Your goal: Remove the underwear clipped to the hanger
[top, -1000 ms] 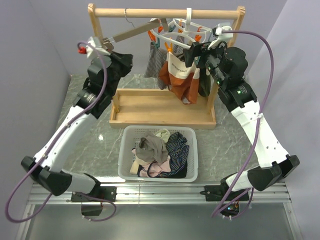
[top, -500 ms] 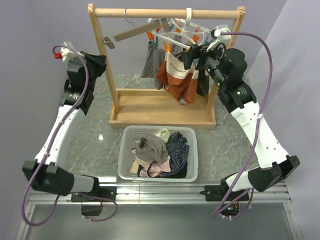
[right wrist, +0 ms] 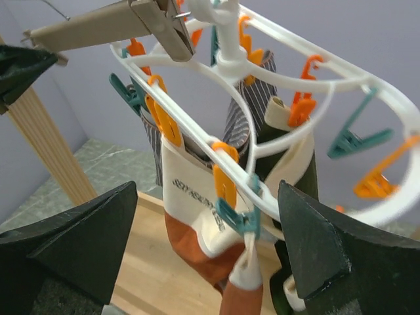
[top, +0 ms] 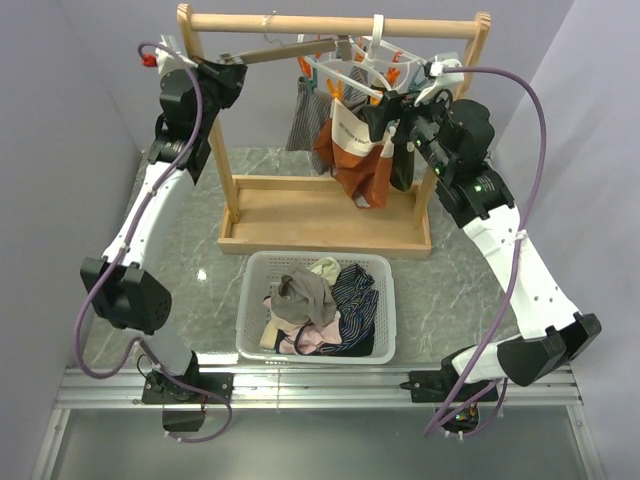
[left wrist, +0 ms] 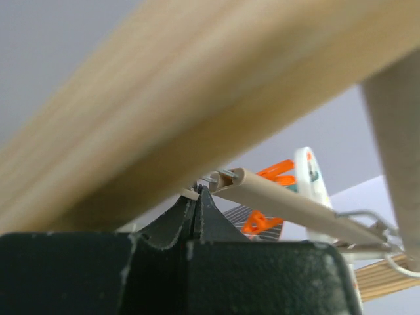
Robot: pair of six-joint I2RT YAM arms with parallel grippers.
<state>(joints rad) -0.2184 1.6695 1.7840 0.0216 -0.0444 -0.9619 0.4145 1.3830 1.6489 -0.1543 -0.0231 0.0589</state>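
Observation:
The white hanger point(top: 365, 65) hangs by its hook from the wooden rail point(top: 300, 25). Clipped to it are rust-orange underwear with a cream printed band point(right wrist: 190, 197), a grey pin-striped pair point(right wrist: 239, 111) and a dark olive pair point(right wrist: 308, 177). My right gripper point(right wrist: 210, 243) is open. Its fingers stand on either side of the teal peg point(right wrist: 239, 220) that pinches the cream band, and touch nothing. My left gripper point(left wrist: 195, 193) is shut, high under the rail. Its tips rest against the end of a tan clip-hanger bar point(left wrist: 289, 200).
A white basket point(top: 253, 300) with several loose garments stands in front of the rack's wooden base point(top: 320, 215). The rack's left post point(top: 205, 120) stands close beside my left arm. The right post point(top: 478, 45) is just behind my right wrist. Grey walls close in on both sides.
My left arm swung out to the left, then moved forward to the rail; the tan bar's low end now sits lifted. The right gripper stays open at the hanger, which has swayed slightly.

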